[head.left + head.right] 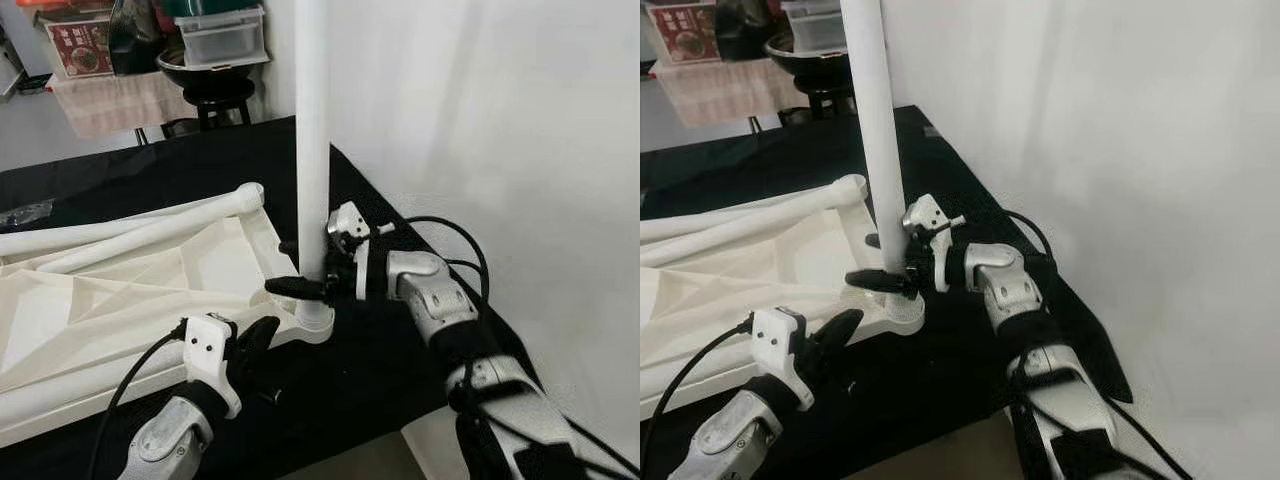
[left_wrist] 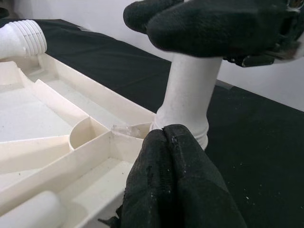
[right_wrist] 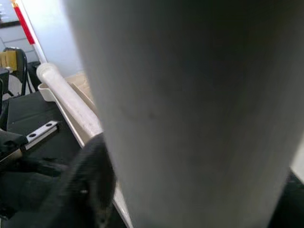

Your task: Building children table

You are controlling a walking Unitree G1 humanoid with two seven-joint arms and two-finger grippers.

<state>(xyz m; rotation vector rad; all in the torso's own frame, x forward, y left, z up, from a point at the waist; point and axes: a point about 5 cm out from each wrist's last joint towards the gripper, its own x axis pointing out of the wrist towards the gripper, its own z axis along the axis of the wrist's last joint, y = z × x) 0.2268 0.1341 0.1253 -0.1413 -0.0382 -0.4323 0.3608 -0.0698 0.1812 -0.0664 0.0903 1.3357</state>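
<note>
The white plastic tabletop (image 1: 120,300) lies upside down on a black-covered table (image 1: 380,370). One white leg (image 1: 312,120) stands upright in the corner socket (image 1: 316,322) nearest me. My right gripper (image 1: 308,268) is shut on this leg just above the socket, one finger in front of it and one behind. My left gripper (image 1: 256,338) is shut, its fingers (image 2: 175,190) pressed together at the tabletop's rim beside the same corner. In the right wrist view the leg (image 3: 190,118) is very close, with one black finger (image 3: 90,180) against it.
Three loose white legs (image 1: 130,235) lie across the tabletop, one showing a threaded end (image 2: 21,40). A white wall (image 1: 500,130) runs along the right. Behind the table stand a black stool with a bowl (image 1: 215,75) and plastic boxes (image 1: 222,35). The table's front edge is near my arms.
</note>
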